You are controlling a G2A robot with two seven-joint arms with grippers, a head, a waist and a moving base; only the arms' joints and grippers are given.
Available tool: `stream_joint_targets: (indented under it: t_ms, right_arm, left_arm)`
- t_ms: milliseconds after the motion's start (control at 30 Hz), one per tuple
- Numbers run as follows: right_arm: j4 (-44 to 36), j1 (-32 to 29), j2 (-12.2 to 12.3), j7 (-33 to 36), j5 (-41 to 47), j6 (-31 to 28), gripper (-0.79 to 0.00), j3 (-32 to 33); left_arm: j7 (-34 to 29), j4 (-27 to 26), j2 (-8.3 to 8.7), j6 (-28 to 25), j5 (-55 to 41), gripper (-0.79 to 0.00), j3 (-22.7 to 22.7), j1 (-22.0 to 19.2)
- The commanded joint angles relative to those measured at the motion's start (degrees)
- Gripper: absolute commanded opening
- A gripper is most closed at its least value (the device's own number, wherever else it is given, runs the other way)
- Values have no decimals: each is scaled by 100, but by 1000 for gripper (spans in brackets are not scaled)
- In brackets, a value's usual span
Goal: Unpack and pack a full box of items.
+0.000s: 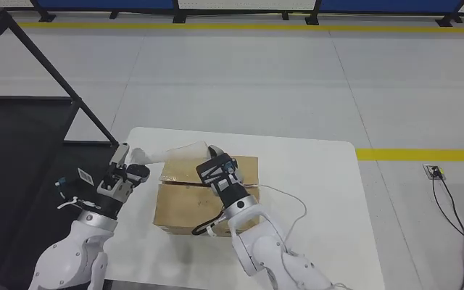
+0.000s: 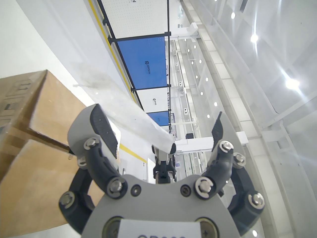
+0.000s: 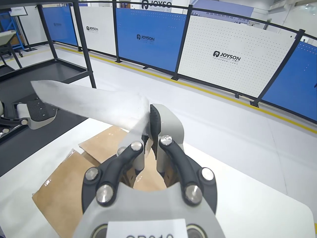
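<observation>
A long white strip, seemingly foam or paper padding, hangs in the air above the far edge of the cardboard box on the white tabletop; it is pinched at one end by the right claw, whose jaws are clamped tight on it over the box's top flaps; the strip's long axis runs nearly level and crosswise, along the box's far edge, from that grip out past the box's corner toward the left arm; its free end points straight at the left claw, which sits beside the box with jaws spread wide and gripping nothing; seen from the left wrist, the strip's near end lies outside that gap, beyond the tip of one finger, though whether it touches the ribbed pad there cannot be told; seen from the right wrist, the same free end lies just above the left claw's pad; the left claw is thus much the nearer to the loose end, and the right claw alone has a hold; the coming move looks to be the left claw drawing back, still open, while the right claw alone keeps the strip; the strip looks thin enough to sag or slip if caught only at its edge.
</observation>
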Motion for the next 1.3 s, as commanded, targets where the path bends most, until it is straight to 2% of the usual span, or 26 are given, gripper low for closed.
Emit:
stream_joint_targets:
  t_ms: [0,233,400,800,1033,1267]
  right_arm:
    - [-16,-19,-24,1,-33,44,-785,44]
    - [-78,-54,-101,25,-76,35,-785,171]
    - [-44,-35,-153,95,-70,-67,-785,257]
    - [-162,-178,-231,-177,564,-785,-785,542]
    - [-369,-371,-243,-312,1089,-1295,-785,750]
    - [-413,-396,-289,-404,1259,-1384,-785,796]
  left_arm:
    - [71,122,-1,17,-14,0,-78,33]
    - [356,524,-17,143,-240,0,-298,47]
    - [448,587,-31,271,-480,0,-370,7]
    - [668,723,-56,437,-646,0,-346,-204]
    - [549,872,-60,302,-600,0,-299,-215]
    - [97,814,-51,156,-737,0,-356,-72]
